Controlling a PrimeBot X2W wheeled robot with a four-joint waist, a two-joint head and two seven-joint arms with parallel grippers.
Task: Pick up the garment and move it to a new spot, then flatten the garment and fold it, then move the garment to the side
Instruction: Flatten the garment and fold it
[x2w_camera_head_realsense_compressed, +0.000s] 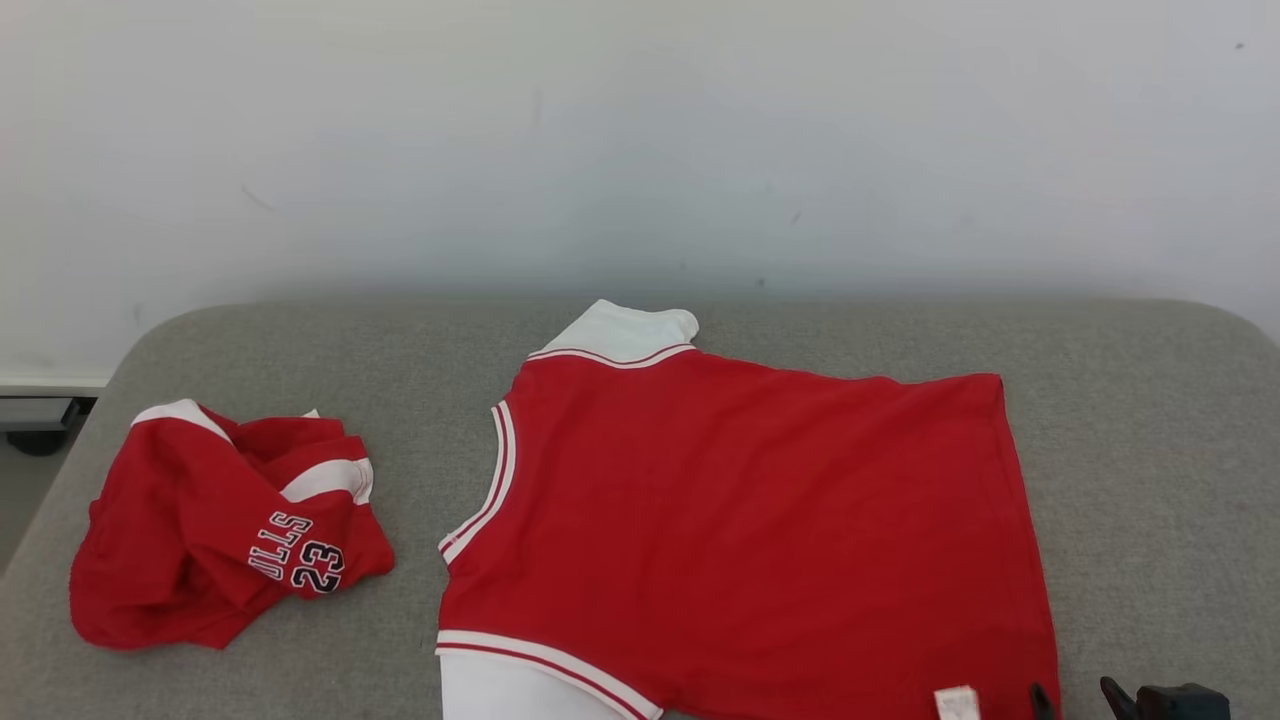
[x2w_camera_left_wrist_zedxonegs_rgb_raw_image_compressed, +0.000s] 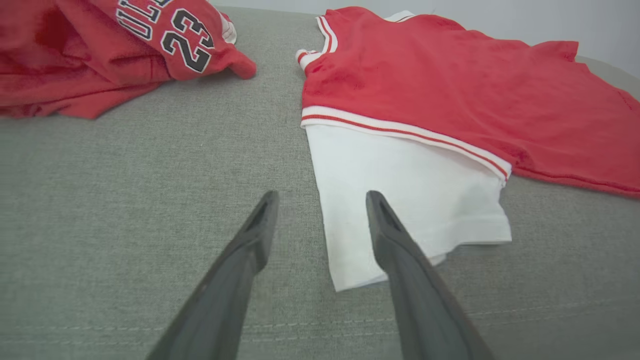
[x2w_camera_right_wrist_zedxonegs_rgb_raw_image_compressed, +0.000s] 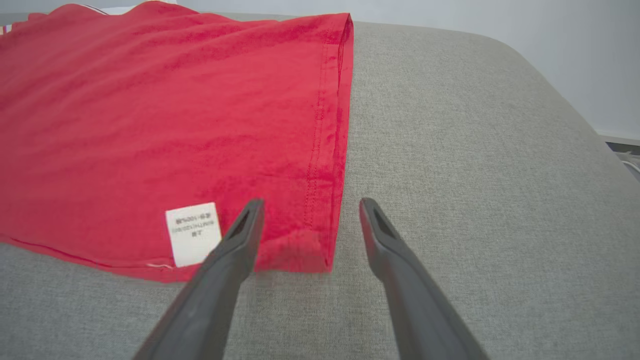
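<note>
Head view: the garment is spread out pretty flat in the middle of the grey table. It's a red jersey with white sleeves, collar end to the left, hem to the right. So I'd say the move and most of the flattening are done. No fold in it yet, and the shove to the side is still to come. A second red jersey with a 23 on it sits crumpled well off to the left. The right pincer just pokes in at the bottom edge by the hem.

Left wrist view: the left pincer is spread wide and holding nothing, with its tips straddling the edge of the near white sleeve. That sleeve lies flat, with red-and-white trim where it meets the body.

Right wrist view: that pincer is also released and empty, sitting over the near hem corner right beside a white care label. The fabric looks smooth, only faint ripples.
</note>
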